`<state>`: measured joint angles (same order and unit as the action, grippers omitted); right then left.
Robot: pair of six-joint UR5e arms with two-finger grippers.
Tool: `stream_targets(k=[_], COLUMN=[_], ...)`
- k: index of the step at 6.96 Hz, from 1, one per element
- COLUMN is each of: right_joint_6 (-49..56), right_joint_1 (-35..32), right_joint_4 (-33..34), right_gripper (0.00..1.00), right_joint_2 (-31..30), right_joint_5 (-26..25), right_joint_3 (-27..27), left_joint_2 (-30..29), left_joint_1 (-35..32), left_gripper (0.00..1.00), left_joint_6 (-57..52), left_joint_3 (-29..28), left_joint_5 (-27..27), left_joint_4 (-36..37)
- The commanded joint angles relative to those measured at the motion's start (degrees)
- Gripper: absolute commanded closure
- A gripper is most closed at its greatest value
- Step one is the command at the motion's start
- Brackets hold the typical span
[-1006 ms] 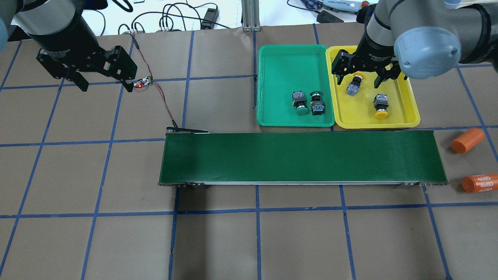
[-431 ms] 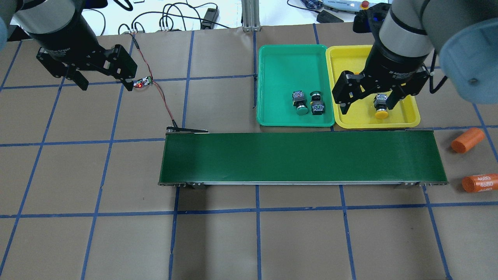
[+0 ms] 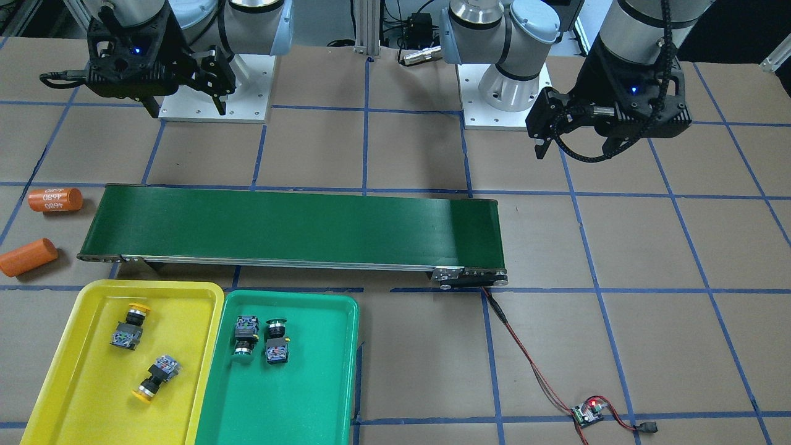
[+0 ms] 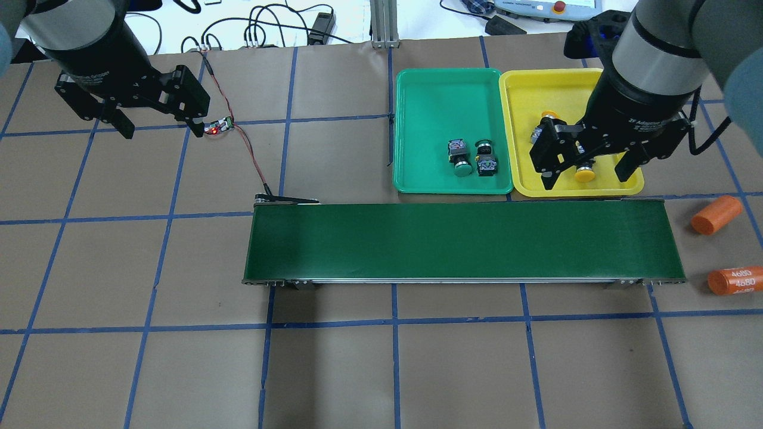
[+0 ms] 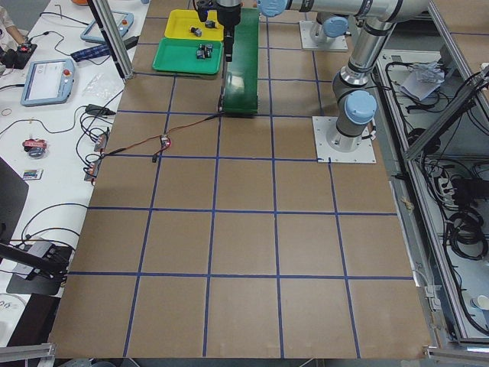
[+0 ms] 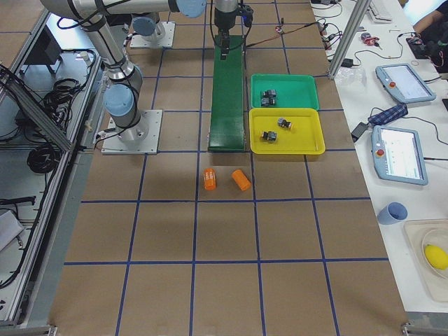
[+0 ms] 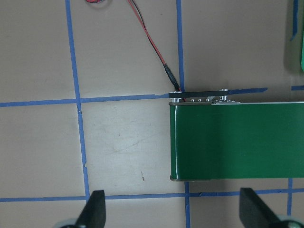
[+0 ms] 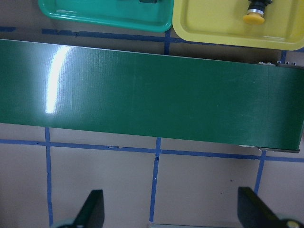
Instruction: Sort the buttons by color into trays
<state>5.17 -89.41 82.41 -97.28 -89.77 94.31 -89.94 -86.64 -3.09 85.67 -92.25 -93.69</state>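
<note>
Two green-capped buttons [image 4: 460,158] [image 4: 486,159] lie side by side in the green tray [image 4: 429,95]. Two yellow-capped buttons [image 3: 128,327] [image 3: 157,374] lie in the yellow tray [image 3: 80,383]. My right gripper [image 4: 585,179] is open and empty, held high on the conveyor's side of the yellow tray, and partly hides the yellow buttons in the overhead view. Its wrist view shows one yellow cap [image 8: 255,16] at the top edge. My left gripper [image 4: 161,128] is open and empty, far left of the trays, above bare table.
A long dark-green conveyor belt [image 4: 465,241] lies across the middle, just in front of the trays. Two orange cylinders [image 4: 715,214] [image 4: 736,280] lie by its right end. A small circuit board [image 4: 219,125] with a red light and a red-black wire lies near my left gripper.
My right gripper, open high above the table a second ago, has drawn back toward the conveyor, leaving the yellow buttons lying in the yellow tray. The left arm has not moved.
</note>
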Motion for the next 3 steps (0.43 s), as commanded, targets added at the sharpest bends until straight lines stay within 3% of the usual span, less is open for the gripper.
stream_targets(k=[1, 3], right_joint_6=[0.0, 0.5], right_joint_1=[0.2, 0.2], right_joint_4=[-0.2, 0.4], right_gripper=[0.0, 0.0], right_joint_2=[0.1, 0.1], right_joint_5=[-0.2, 0.6], right_joint_3=[0.8, 0.8], left_joint_2=[-0.1, 0.6], left_joint_1=[-0.4, -0.6], left_gripper=[0.0, 0.0], left_joint_6=[0.4, -0.1], left_joint_3=[0.5, 0.6], left_joint_5=[0.1, 0.1], left_joint_4=[-0.1, -0.3])
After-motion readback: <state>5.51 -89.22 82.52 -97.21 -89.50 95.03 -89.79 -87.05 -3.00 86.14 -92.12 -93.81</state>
